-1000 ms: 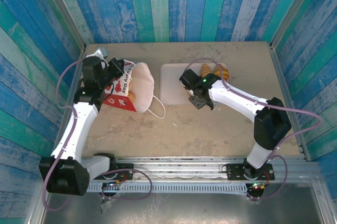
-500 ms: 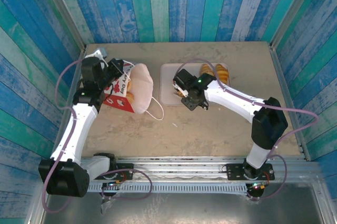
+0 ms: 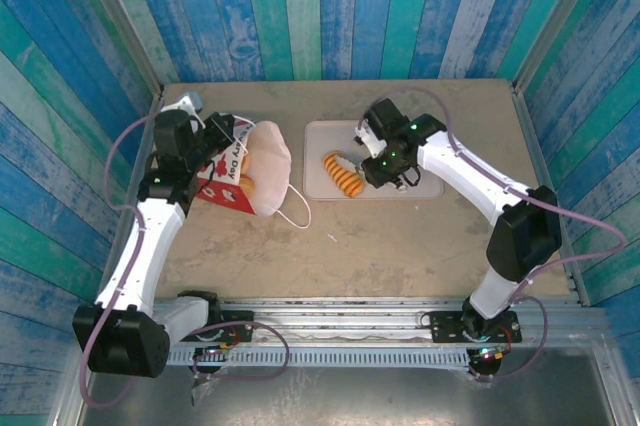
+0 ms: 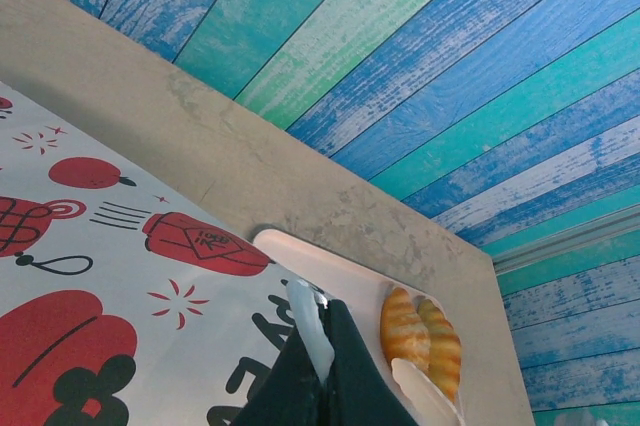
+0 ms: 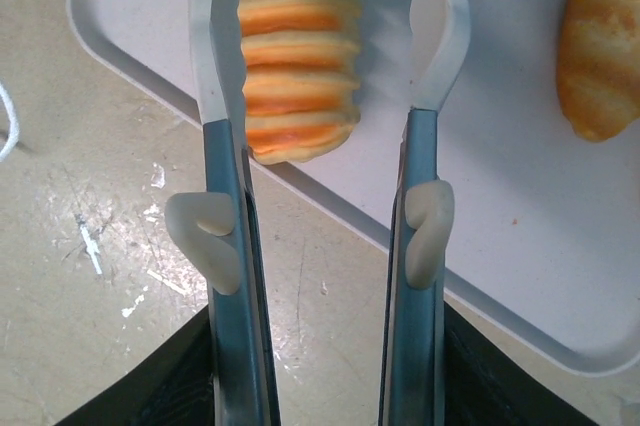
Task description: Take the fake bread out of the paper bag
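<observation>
Turned and shifted slightly over the last second, the right gripper (image 5: 328,16) now has its jaws apart, straddling one ridged roll (image 3: 343,174) that lies at the near edge of the tray (image 3: 318,146). Two more pastries (image 4: 422,334) sit side by side at the tray's far end, making three there; the right arm (image 3: 455,171) covers them from above. The left gripper (image 3: 214,135) is closed on the top edge of the one paper bag (image 3: 222,174), which lies tipped on the table (image 3: 400,246) left of the tray, mouth toward it, with a golden-brown piece (image 3: 246,184) inside.

Blue-green plank walls (image 3: 330,6), beige tabletop (image 3: 400,236)
</observation>
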`<action>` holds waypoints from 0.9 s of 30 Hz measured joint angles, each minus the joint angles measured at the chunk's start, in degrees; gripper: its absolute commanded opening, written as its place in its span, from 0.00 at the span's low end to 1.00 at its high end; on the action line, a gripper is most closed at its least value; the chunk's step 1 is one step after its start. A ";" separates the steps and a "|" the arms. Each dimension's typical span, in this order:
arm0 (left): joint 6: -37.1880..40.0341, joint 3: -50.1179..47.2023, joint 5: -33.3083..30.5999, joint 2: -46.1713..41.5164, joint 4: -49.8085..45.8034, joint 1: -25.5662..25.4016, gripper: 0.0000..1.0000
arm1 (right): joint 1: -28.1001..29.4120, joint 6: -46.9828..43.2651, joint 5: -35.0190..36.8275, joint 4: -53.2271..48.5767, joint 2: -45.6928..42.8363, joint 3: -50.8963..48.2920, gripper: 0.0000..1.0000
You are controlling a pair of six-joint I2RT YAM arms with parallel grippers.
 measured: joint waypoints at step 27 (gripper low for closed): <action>0.61 -0.26 -0.31 -0.70 -0.09 0.00 0.02 | -1.03 1.27 -1.79 -2.34 7.41 3.21 0.47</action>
